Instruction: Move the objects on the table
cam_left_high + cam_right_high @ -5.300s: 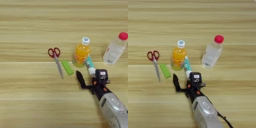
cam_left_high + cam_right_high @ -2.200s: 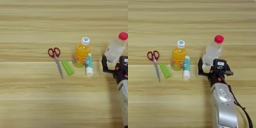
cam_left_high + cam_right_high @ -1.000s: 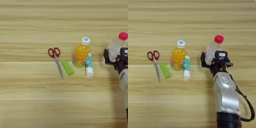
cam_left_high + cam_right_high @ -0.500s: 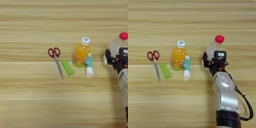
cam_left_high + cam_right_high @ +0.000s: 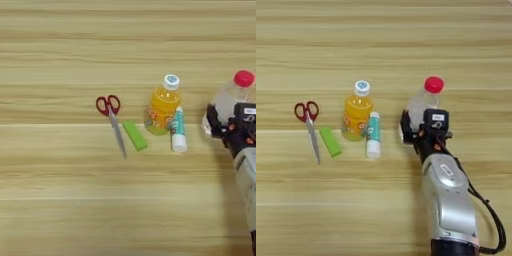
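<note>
The clear red-capped bottle point(image 5: 421, 103) stands at the right of the table point(image 5: 381, 40). My right gripper point(image 5: 420, 129) holds its lower body, with one black finger point(image 5: 404, 129) on its left side, and hides its base. To the left stands the orange juice bottle point(image 5: 357, 116) with its white cap. The white-and-teal tube point(image 5: 373, 134) lies against its right side. The green block point(image 5: 331, 141) and the red-handled scissors point(image 5: 309, 125) lie further left. In the left eye view the gripper point(image 5: 226, 125) and the clear bottle point(image 5: 228, 100) sit at the right edge.
My silver forearm point(image 5: 448, 200) runs from the bottom edge up to the gripper, with a black cable point(image 5: 491, 220) on its right. Bare wood stretches across the far half of the table and along the front left.
The gripper came from beside the tube to the clear bottle and its fingers drew in around the bottle. The red cap has since shifted slightly towards me. The tube has turned slightly; the other things have not moved.
</note>
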`<action>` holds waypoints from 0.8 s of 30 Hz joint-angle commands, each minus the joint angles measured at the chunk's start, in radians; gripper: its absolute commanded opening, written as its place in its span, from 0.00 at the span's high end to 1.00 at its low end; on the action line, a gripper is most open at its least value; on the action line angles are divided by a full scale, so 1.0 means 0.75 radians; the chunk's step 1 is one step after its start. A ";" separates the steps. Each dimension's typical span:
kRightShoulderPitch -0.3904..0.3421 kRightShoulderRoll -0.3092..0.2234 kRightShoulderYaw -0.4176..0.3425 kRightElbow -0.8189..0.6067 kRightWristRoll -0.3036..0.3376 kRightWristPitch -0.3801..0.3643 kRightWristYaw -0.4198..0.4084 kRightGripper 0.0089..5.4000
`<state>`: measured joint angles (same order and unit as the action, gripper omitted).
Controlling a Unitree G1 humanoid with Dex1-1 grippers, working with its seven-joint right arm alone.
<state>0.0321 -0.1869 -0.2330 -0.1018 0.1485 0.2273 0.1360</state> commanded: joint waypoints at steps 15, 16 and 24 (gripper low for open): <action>0.022 0.007 0.025 -0.083 -0.006 -0.024 -0.001 0.10; 0.026 0.008 0.024 -0.091 -0.005 -0.021 -0.001 0.09; 0.124 0.026 0.011 -0.252 0.022 0.024 -0.006 0.00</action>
<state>0.1437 -0.1521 -0.2093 -0.2226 0.1554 0.2570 0.1378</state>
